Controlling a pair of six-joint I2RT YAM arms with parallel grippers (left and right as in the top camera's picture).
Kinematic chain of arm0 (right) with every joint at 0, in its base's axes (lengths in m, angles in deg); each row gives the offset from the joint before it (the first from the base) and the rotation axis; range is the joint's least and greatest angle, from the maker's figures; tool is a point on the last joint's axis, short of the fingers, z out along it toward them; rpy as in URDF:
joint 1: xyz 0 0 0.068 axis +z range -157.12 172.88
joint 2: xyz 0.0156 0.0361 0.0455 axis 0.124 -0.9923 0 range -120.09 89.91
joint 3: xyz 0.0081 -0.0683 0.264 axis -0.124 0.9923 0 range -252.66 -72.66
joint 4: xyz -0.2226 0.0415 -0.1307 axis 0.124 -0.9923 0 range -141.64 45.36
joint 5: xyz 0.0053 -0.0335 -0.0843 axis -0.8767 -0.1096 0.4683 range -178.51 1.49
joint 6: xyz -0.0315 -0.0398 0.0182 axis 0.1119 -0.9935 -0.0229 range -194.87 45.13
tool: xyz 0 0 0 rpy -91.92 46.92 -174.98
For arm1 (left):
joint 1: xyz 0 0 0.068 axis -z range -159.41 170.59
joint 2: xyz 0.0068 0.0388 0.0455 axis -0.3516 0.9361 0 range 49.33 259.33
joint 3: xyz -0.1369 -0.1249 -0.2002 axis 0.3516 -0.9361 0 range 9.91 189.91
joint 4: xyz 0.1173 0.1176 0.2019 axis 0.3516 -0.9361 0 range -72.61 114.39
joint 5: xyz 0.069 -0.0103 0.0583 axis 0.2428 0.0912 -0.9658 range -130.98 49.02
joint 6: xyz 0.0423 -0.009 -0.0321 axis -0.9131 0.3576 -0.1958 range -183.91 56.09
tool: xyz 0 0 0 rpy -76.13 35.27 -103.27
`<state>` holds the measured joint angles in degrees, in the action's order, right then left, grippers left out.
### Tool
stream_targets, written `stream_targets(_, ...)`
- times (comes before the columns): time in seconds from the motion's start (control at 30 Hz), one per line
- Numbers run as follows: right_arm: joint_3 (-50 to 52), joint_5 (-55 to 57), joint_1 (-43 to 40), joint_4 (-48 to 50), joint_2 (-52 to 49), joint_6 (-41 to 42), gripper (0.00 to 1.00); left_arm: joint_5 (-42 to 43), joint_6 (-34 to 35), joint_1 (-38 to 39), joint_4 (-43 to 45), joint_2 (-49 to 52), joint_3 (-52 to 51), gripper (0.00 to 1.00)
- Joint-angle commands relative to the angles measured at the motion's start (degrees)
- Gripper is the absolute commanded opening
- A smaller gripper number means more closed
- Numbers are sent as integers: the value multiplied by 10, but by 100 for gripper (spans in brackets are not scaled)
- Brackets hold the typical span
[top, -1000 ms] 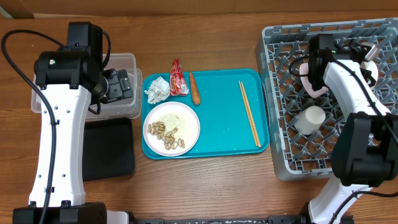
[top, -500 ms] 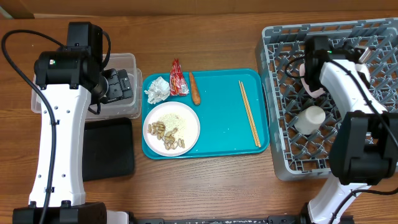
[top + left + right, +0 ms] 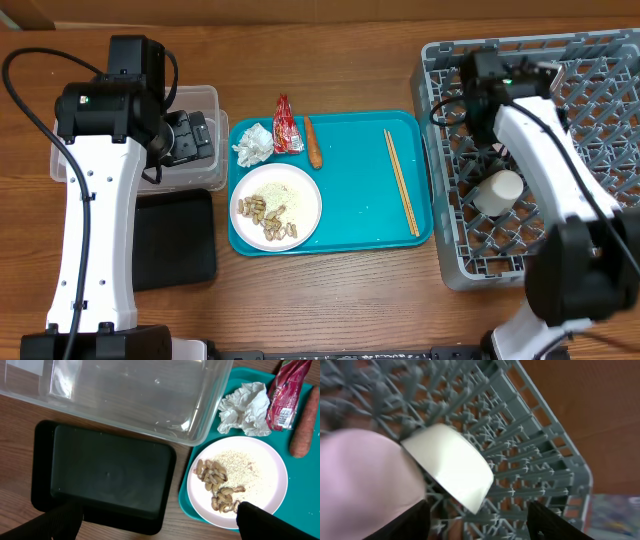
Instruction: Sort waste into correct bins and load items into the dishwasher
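Observation:
In the right wrist view my right gripper (image 3: 477, 529) is open over the grey dishwasher rack (image 3: 535, 467). A pale pink bowl (image 3: 360, 475) and a white bowl (image 3: 447, 467) lean in the rack just ahead of its fingers, and neither is gripped. A white cup (image 3: 498, 192) lies in the rack (image 3: 450, 230). My left gripper (image 3: 160, 527) hangs open and empty above the clear tub (image 3: 125, 395) and the black tray (image 3: 105, 475). The paper ball (image 3: 252, 145), red wrapper (image 3: 287, 125), orange stick (image 3: 313, 143), the plate (image 3: 300, 195) with peanut shells (image 3: 270, 215) and the chopsticks (image 3: 402, 182) lie on the teal tray.
The teal tray (image 3: 350, 215) sits mid-table between the bins and the rack. The right arm (image 3: 545, 160) stretches across the rack from the front right. The left arm (image 3: 95, 200) covers part of the clear tub (image 3: 205, 100). Bare wood lies along the front.
My right gripper has opened and let go of the pink bowl, which now rests in the rack. Its wrist has swung left toward the rack's back left corner. The left arm is still.

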<state>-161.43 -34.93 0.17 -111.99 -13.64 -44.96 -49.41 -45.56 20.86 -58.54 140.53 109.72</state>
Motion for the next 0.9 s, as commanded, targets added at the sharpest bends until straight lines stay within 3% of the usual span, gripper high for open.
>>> stream_targets(0.0,-35,-124,18,-2,85,-7,64,-6,10,1,1,3,8,100)
stream_targets(0.3,-23,-567,107,-7,137,-111,50,-6,10,1,1,3,8,100)
stream_targets(0.43,29,-571,165,4,126,-104,33,-6,10,1,1,3,8,100)
stream_targets(0.67,182,-542,189,116,73,-72,29,-6,10,1,1,3,8,100)
stream_targets(0.87,207,-515,185,177,4,-106,27,-6,10,1,1,3,8,100)
